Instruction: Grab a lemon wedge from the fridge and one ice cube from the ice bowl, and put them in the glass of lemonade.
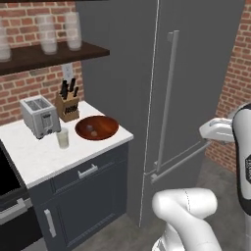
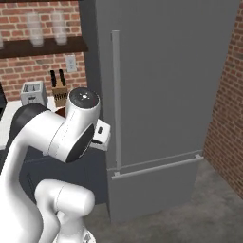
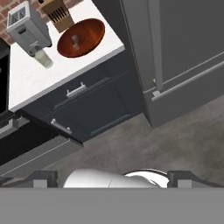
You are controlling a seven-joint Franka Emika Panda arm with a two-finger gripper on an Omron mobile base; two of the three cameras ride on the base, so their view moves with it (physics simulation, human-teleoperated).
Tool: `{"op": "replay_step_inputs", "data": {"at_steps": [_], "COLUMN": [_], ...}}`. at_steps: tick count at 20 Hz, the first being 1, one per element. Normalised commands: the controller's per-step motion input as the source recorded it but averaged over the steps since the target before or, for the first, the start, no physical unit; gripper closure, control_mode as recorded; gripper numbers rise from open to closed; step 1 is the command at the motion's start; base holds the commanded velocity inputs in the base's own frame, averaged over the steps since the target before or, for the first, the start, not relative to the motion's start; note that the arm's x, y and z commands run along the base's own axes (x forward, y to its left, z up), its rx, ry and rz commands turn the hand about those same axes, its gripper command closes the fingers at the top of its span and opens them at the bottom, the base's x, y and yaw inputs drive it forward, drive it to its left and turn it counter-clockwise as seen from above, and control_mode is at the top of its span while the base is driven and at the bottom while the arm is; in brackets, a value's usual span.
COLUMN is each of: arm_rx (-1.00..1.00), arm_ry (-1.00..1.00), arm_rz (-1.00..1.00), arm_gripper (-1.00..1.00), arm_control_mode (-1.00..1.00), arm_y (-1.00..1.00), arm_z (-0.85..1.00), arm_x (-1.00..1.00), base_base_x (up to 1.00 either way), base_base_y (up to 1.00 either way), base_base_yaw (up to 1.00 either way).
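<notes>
A: Progress looks like nil so far. The fridge (image 1: 196, 98) fills the centre and right of the left base view with its doors closed, and the long bar handle (image 1: 168, 98) is untouched.

B: So the lemon wedge can't be seen?

A: No, I judge it is behind that door. The ice bowl (image 1: 97, 127) sits at mid-left of the frame on the white counter (image 1: 34, 157), with a small pale cube inside it. The glass of lemonade (image 1: 62, 138) stands just beside the bowl, in front of the toaster (image 1: 40, 116).

B: And the hand?

A: The gripper (image 3: 113, 177) shows at the bottom of the hand view, its two dark tips far apart at the left and right, so the jaws are spread wide with nothing between them. It looks down at the floor and the dark lower cabinets (image 3: 87, 109).

B: How do the task things sit relative to it?

A: All well apart from the jaws. In the hand view the bowl and glass lie at the upper left, and the fridge handle runs down the upper right.

B: What's left, then?

A: Everything: open the fridge, fetch the wedge, fetch one cube, and drop both in the glass.
</notes>
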Motion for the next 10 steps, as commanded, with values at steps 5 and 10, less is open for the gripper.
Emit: {"op": "replay_step_inputs", "data": {"at_steps": [5,10], "arm_rx": [0.0,0.0], "arm_ry": [0.0,0.0], "arm_rz": [0.0,0.0], "arm_gripper": [-1.0,-1.0], "arm_control_mode": [1.0,1.0], "arm_y": [0.0,0.0], "arm_z": [0.0,0.0], "arm_x": [0.0,0.0], "base_base_x": [0.0,0.0], "base_base_y": [0.0,0.0], "base_base_yaw": [-0.08,-0.02]}}
